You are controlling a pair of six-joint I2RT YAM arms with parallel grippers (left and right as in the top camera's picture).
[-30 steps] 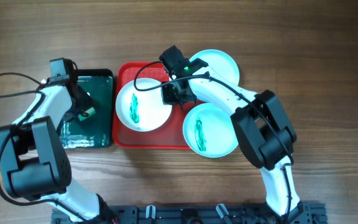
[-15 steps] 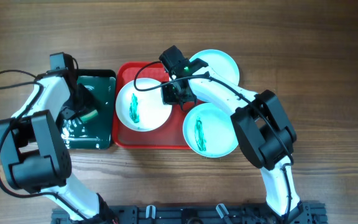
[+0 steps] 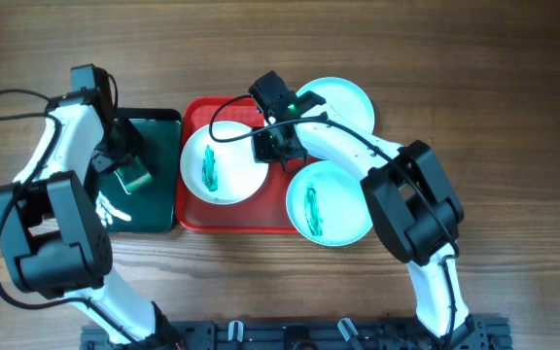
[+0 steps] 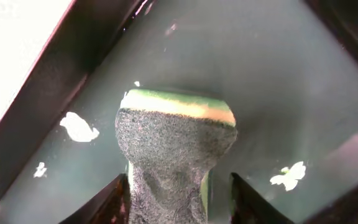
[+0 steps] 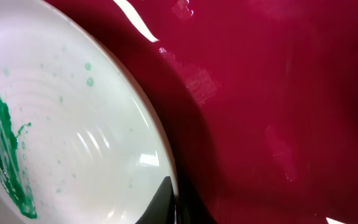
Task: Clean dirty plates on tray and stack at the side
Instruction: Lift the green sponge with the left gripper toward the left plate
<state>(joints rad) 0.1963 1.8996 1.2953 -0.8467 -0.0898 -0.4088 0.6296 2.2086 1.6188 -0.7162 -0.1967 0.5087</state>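
Observation:
The white plate (image 3: 224,167) with a green smear lies on the left of the red tray (image 3: 233,221). My right gripper (image 3: 272,148) is shut on its right rim. In the right wrist view a finger (image 5: 168,200) pinches the plate's edge (image 5: 73,137) over the tray floor (image 5: 278,93). A smeared aqua plate (image 3: 329,202) overlaps the tray's right rim. A clean aqua plate (image 3: 343,100) sits at the back right. My left gripper (image 3: 127,175) is closing on a green-and-yellow sponge (image 4: 173,143) over the dark green tray (image 3: 160,209).
The dark green tray's wet floor (image 4: 260,74) carries a few white foam flecks (image 4: 79,127). Its black rim (image 4: 86,56) runs beside the sponge. Bare wooden table (image 3: 513,117) surrounds both trays.
My left arm has raised and turned its wrist a little, and the sponge has shifted slightly over the green tray. The right arm and the plates have not moved.

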